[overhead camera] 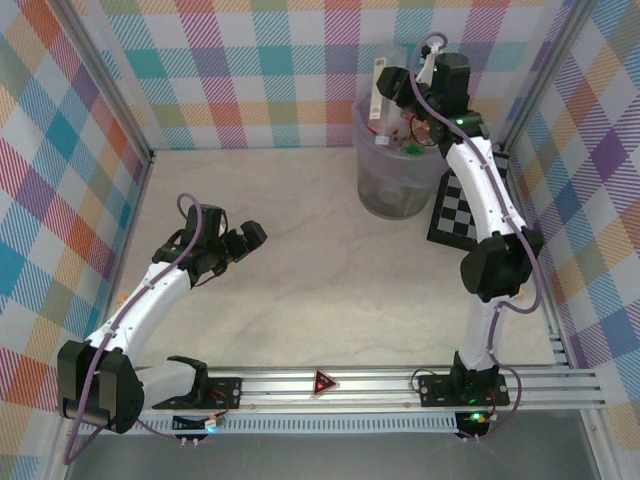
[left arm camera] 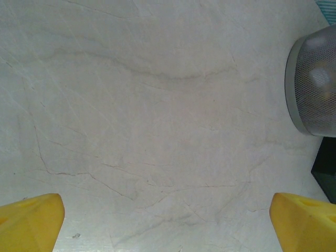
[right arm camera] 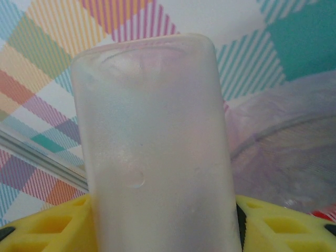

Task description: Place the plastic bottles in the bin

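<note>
We hold a clear bottle (right arm camera: 157,142) in our right gripper (right arm camera: 165,226), jaws clamped on it, over the rim of the bin (overhead camera: 395,190), which has other bottles (overhead camera: 410,146) inside. Our left gripper (left arm camera: 168,223) hangs wide open above the table (left arm camera: 157,105).

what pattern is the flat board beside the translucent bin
Black and white checks on the board; top external view.

Robot lab enclosure, plaid-patterned walls (overhead camera: 250,70), aluminium rail frame (overhead camera: 400,385), chequered board (overhead camera: 458,215), marbled tabletop (overhead camera: 300,250)

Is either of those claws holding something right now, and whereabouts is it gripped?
Right gripper holds a clear bottle, clamped across its body, over the bin. Left gripper is open, holding nothing.
</note>
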You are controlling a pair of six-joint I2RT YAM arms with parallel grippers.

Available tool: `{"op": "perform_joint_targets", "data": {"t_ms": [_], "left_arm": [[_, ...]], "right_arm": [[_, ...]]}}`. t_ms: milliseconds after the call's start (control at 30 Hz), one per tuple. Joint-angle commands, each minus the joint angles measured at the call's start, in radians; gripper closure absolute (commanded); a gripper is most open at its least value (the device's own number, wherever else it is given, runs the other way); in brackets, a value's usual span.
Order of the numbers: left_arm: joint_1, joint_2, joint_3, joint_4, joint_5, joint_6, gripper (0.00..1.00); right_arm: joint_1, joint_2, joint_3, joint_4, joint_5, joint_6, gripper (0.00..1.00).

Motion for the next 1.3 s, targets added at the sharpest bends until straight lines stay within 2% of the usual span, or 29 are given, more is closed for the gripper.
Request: {"op": "perform_joint_targets", "data": {"t_ms": [0, 200, 467, 567, 867, 967, 1133, 1267], "left_arm": [[0.014, -0.024, -0.015, 0.007, 0.0, -0.011, 0.0], [0.014, -0.006, -0.017, 0.02, 0.01, -0.012, 0.0], [0.014, -0.001, -0.009, 0.018, 0.014, -0.008, 0.0], [0.014, -0.014, -0.007, 0.004, 0.008, -0.003, 0.0], [0.014, -0.032, -0.015, -0.013, -0.005, 0.003, 0.0], [0.014, -0.024, -0.013, -0.005, 0.001, 0.004, 0.0], [0.014, 0.002, -0.008, 0.017, 0.016, -0.002, 0.0], [0.014, 0.01, -0.014, 0.035, 0.024, -0.013, 0.0]], "right_arm": [[0.007, -0.006, 0.027, 0.297, 0.014, -0.083, 0.4], [0.006, 0.084, 0.049, 0.422, 0.093, -0.241, 0.36], [0.004, 0.257, 0.172, 0.484, 0.095, -0.401, 0.32], [0.003, 0.286, 0.157, 0.517, 0.08, -0.431, 0.33], [-0.029, 0.113, -0.271, 0.717, 0.074, -0.423, 0.34], [-0.04, 0.048, -0.358, 0.704, 0.084, -0.446, 0.31], [-0.044, -0.01, -0.289, 0.526, 0.08, -0.518, 0.11], [-0.046, -0.039, -0.209, 0.418, 0.091, -0.54, 0.06]]}}
